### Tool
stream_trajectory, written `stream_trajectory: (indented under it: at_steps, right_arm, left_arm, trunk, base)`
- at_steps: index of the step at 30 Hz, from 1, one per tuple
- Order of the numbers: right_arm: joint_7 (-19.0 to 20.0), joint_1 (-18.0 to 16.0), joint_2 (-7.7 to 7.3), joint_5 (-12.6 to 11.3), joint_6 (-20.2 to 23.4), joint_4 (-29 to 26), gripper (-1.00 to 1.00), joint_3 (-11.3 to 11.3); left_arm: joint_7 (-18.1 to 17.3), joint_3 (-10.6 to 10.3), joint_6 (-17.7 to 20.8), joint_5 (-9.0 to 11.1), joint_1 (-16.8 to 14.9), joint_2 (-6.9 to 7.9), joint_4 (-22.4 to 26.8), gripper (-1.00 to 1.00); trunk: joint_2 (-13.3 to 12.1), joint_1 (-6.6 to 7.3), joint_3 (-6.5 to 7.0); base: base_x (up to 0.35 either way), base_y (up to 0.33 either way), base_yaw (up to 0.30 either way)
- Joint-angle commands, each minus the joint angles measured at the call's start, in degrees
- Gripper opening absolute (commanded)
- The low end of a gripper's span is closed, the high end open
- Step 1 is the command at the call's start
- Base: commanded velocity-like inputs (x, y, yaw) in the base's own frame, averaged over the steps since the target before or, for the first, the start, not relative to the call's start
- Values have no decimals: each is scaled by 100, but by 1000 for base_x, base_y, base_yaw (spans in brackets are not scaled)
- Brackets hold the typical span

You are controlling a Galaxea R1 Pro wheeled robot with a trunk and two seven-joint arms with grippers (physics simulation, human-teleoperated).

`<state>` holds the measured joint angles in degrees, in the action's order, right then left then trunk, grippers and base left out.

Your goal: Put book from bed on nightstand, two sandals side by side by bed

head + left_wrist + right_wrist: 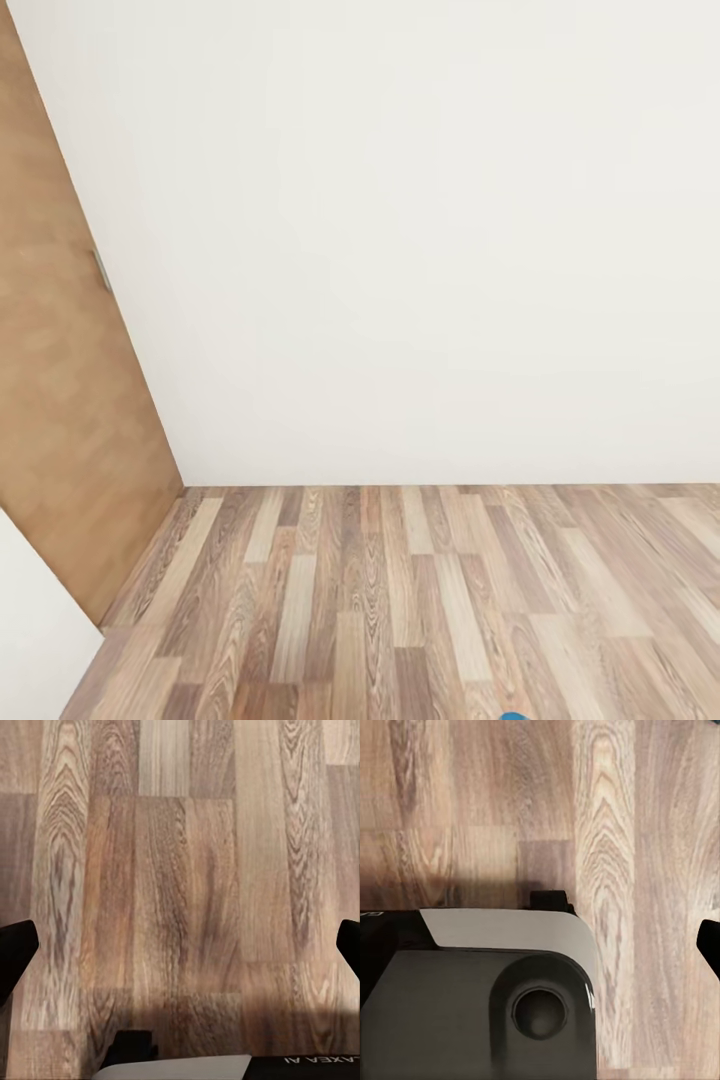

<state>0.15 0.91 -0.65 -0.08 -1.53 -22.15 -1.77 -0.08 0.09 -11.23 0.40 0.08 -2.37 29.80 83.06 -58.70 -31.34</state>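
Note:
A sliver of bright blue, the edge of one sandal (515, 716), peeks in at the bottom edge of the head view on the wood-plank floor (400, 600). The book, the bed and the nightstand are out of view. My left gripper (180, 945) hangs open over bare floor planks, its black fingertips (15, 952) far apart with nothing between them. In the right wrist view one black fingertip (709, 945) of my right gripper sits far out to the side over the floor, with nothing held.
A white wall (400, 250) stands straight ahead, meeting the floor. A plain wooden door (70, 400) with a small handle closes the corner at the left. My own dark base (472, 1005) lies under the right gripper.

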Motion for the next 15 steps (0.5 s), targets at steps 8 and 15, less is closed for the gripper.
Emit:
stream_trajectory:
  at_steps: [8,15]
  right_arm:
    - [2,4,3,-1,-6,-9,100,-17]
    - [0,1,1,-1,-10,-9,100,-17]
  left_arm:
    - [-1,0,-11,4,1,-1,5,100]
    - [-1,0,-11,4,1,-1,3,100]
  trunk:
    - [2,-3,-3]
    - [2,-3,-3]
  base:
    - [303,81,0]
    - [325,9,0]
